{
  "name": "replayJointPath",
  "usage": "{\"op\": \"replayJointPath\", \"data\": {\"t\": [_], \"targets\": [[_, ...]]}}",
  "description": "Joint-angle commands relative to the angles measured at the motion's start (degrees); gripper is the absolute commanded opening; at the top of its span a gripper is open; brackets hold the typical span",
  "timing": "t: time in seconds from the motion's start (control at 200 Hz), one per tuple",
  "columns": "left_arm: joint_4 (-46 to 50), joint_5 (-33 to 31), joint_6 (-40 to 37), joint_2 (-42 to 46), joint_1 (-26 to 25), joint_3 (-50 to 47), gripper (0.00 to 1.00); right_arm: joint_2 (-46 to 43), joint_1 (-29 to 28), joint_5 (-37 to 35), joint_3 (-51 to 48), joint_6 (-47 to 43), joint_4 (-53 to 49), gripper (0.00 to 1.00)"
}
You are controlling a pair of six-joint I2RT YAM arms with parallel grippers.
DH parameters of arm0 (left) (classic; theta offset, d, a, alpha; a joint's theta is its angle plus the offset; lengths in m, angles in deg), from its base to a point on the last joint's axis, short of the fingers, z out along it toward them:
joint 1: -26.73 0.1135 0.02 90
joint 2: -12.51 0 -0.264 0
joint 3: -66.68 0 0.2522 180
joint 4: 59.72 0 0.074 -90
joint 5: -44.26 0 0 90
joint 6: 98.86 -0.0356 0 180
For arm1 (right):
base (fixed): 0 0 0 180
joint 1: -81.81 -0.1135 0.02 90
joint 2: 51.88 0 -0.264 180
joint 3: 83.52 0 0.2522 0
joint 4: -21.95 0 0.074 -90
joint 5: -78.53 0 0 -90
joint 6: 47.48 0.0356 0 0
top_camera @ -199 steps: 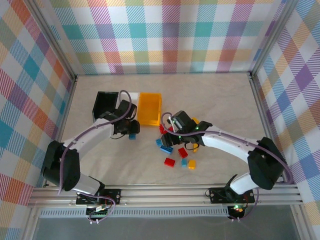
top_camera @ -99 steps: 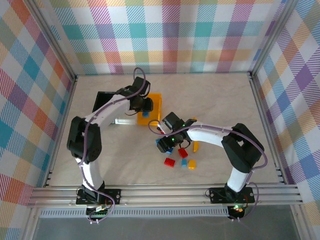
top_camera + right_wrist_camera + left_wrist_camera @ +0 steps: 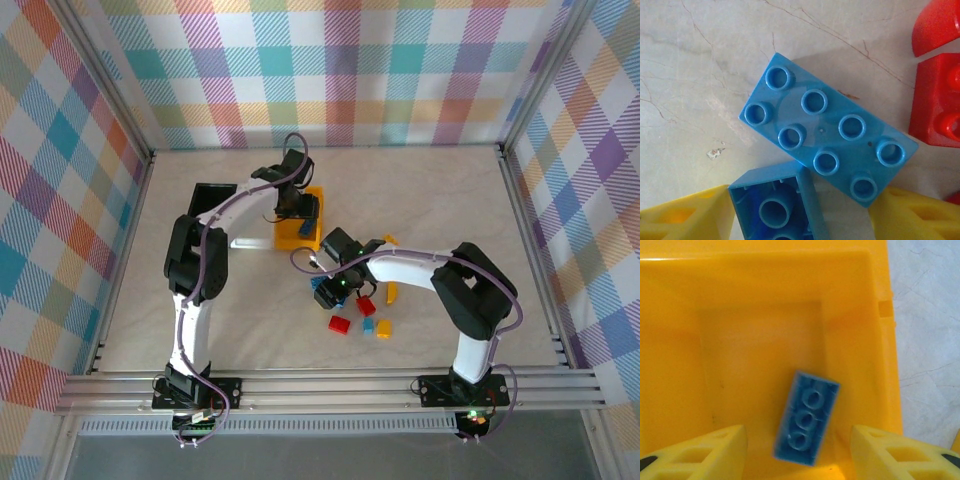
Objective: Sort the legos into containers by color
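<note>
Currently, the left gripper (image 3: pixel 799 450) hangs over the orange bin (image 3: pixel 855 340) with its fingers spread, pinching nothing. A blue brick (image 3: pixel 807 417) lies on the bin floor between the fingertips, hollow side up, and appears clear of both. Observe the right gripper (image 3: pixel 800 217) low over the worktop (image 3: pixel 700 75), fingers likewise spread and holding nothing. Between them lies a light blue brick (image 3: pixel 775 205), hollow side up, just beside a light blue eight-stud brick (image 3: pixel 827 157) lying studs up. Red bricks (image 3: pixel 937 100) sit close beside the eight-stud one. In the top view, locate a red brick (image 3: pixel 340 324), a small blue brick (image 3: pixel 368 326) and an orange brick (image 3: pixel 384 329) loose nearer the arm bases.
</note>
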Motion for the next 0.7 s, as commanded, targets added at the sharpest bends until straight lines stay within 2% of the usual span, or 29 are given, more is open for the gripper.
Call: {"op": "replayJointPath", "data": {"t": [0.0,0.215,0.485,0.695], "targets": [[2.76,0.35,0.12,0.76,-0.40,1.41,0.58,1.00,-1.56,-0.28,0.37,-0.96,-0.65,0.65],[3.47,1.46,0.78,10.28,-0.53,-2.90,0.63,1.50,-4.50,-5.80,-0.07,-2.87,-0.29,0.58],[0.59,1.77,3.21,27.84,-0.71,-21.51,0.68,0.46,-5.29,-10.69,-0.86,-2.34,2.15,0.37],[0.60,0.55,4.68,37.60,-0.70,-31.21,0.70,-2.65,-5.30,-11.83,-1.90,-3.13,4.26,0.31]]}}
